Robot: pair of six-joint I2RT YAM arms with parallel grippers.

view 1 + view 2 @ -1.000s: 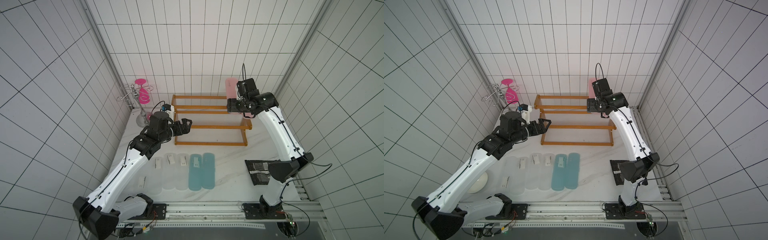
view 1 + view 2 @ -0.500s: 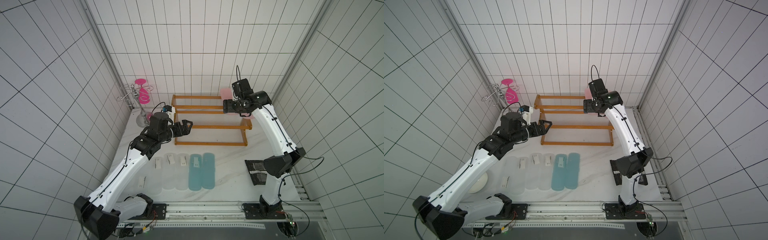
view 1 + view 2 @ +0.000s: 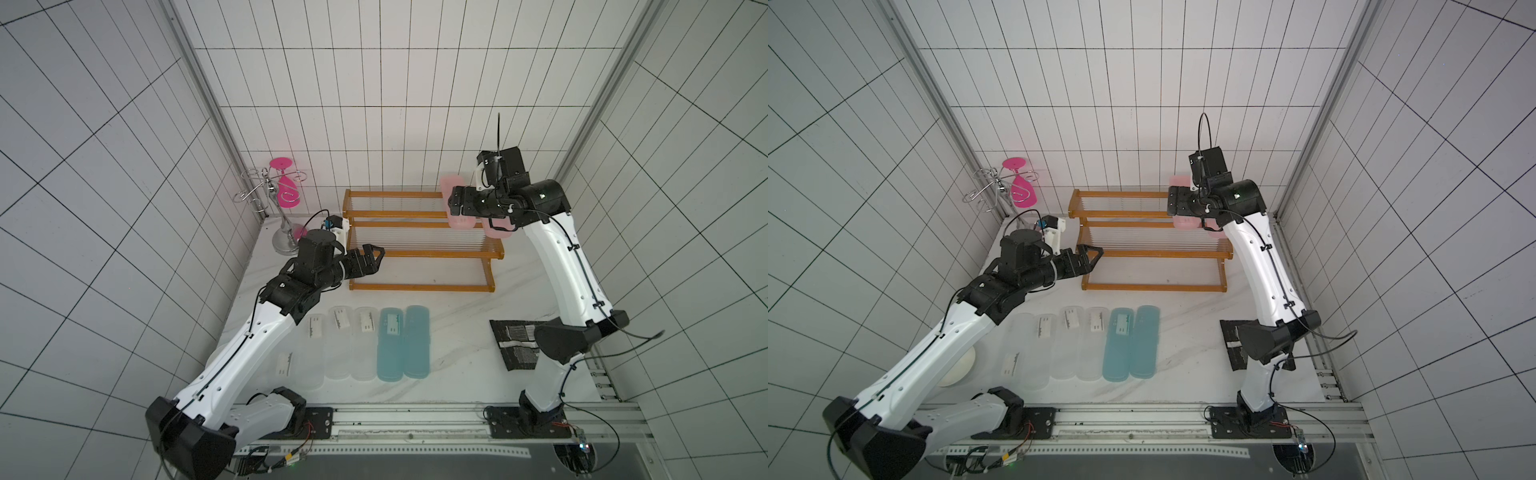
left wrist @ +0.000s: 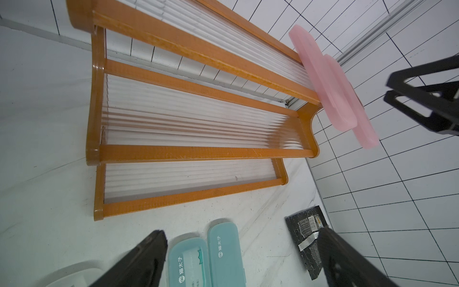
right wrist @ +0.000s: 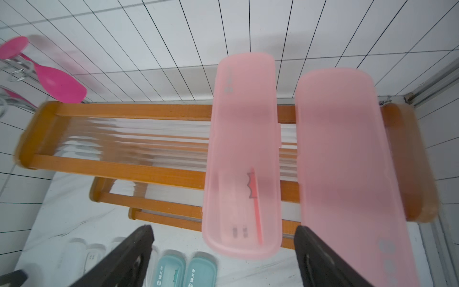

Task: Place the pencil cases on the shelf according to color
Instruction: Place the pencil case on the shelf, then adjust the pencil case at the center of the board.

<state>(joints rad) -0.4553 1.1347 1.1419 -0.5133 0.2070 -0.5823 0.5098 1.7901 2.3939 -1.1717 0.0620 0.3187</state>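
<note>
Shelf (image 3: 415,287): stands at the back of the table (image 3: 457,374), close to the tiled wall, with three stepped tiers facing the arms.
Pink cases: two, both lying across the top tier at the shelf's right end. The inner pink case (image 5: 242,149) and the outer pink case (image 5: 342,174) lie side by side with a narrow gap between them. Their ends overhang the front and back rails.
Right gripper (image 5: 222,227): at the front end of the inner pink case. Fingers are spread wide with a gap to the case on each side, so it grips nothing.
Left gripper (image 4: 241,231): hovers in front of the shelf's left end. Fingers are apart with nothing between them.
Teal cases (image 3: 390,357): two, side by side on the table in front of the shelf.
Clear cases (image 3: 338,353): four, in the same row, left of the teal pair. The leftmost is partly hidden by the left arm.
Black packet (image 3: 515,345): flat on the table's right side, partly under the right arm.
Wire stand (image 3: 282,232): back left corner, holding pink glass.
</note>
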